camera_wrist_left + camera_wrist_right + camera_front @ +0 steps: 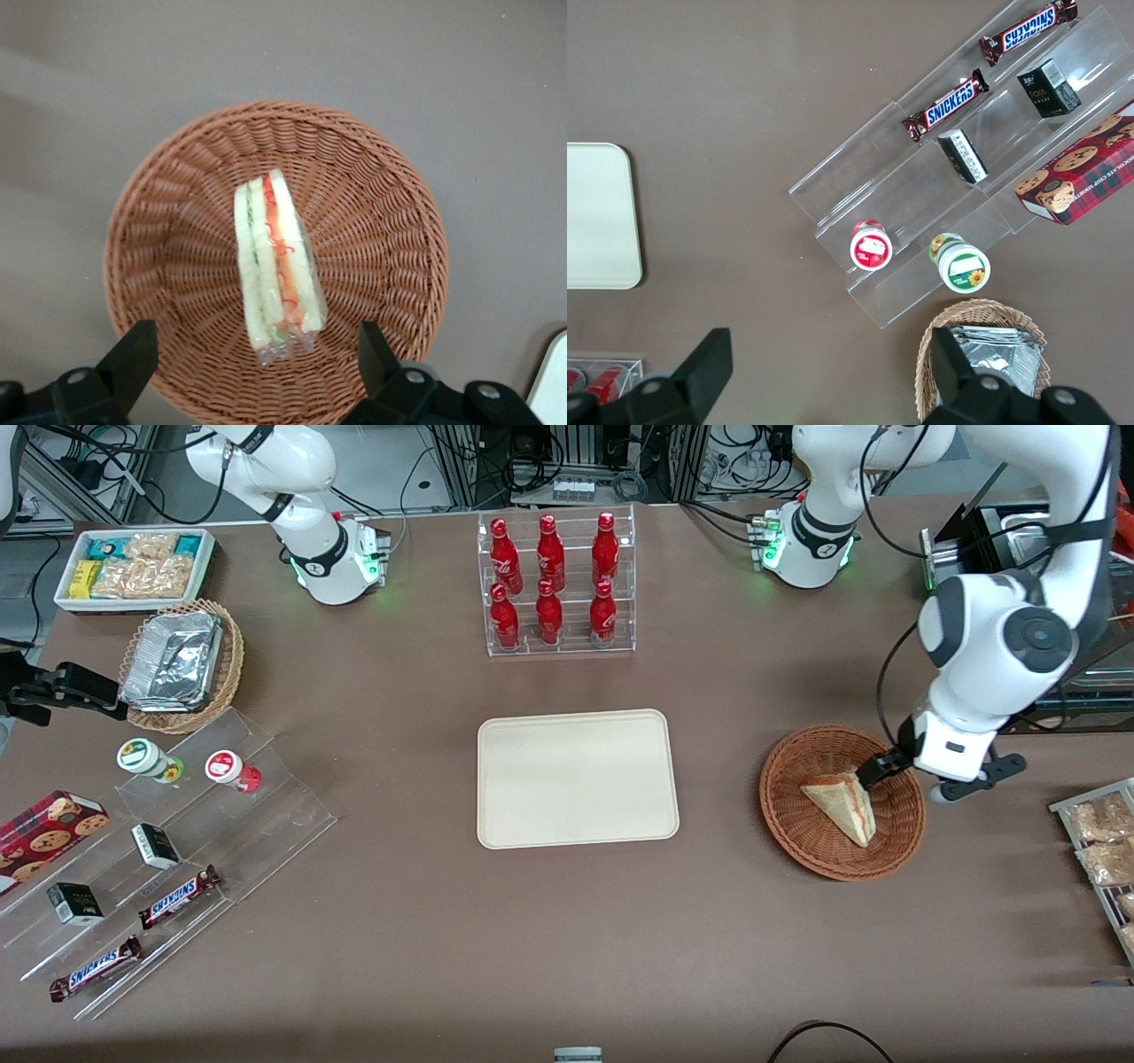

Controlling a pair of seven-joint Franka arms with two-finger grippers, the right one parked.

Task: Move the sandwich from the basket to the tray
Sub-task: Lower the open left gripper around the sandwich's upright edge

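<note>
On the brown desk (pixel 620 921), well away from the claw toward the parked arm's end, a white rectangular bin of packaged snacks (pixel 133 567) sits by a light tan wicker basket holding foil containers (pixel 182 664); nearer the front camera than these, a clear stepped acrylic stand (pixel 168 859) carries two small round jars, dark little boxes, a red cookie box and two Snickers bars (pixel 177 897). Between that clutter and the claw, a clear tiered rack of six red bottles (pixel 555 584) stands farther from the front camera than the flat cream-coloured rectangular tray with rounded corners (pixel 578 778), which has nothing on it. The tray lies well apart from the claw, with a strip of bare desk between it and the round shallow reddish-brown wicker basket (pixel 842 802).

The small triangular wedge of pale bread with orange-red and green filling, the sandwich (pixel 842 804), lies in that basket, its cut edge turned up toward the wrist camera (pixel 275 266) and a clear wrapper showing at one tip. The working arm's claw (pixel 873 771) hangs high over the basket, directly above the sandwich. In the wrist view its two black fingers (pixel 133 363) are spread wide, one to each side of the wedge, touching neither it nor the weave (pixel 381 230). Just past the claw, at the working arm's end, a wire rack of bagged snacks (pixel 1103 850) sits at the desk's edge
</note>
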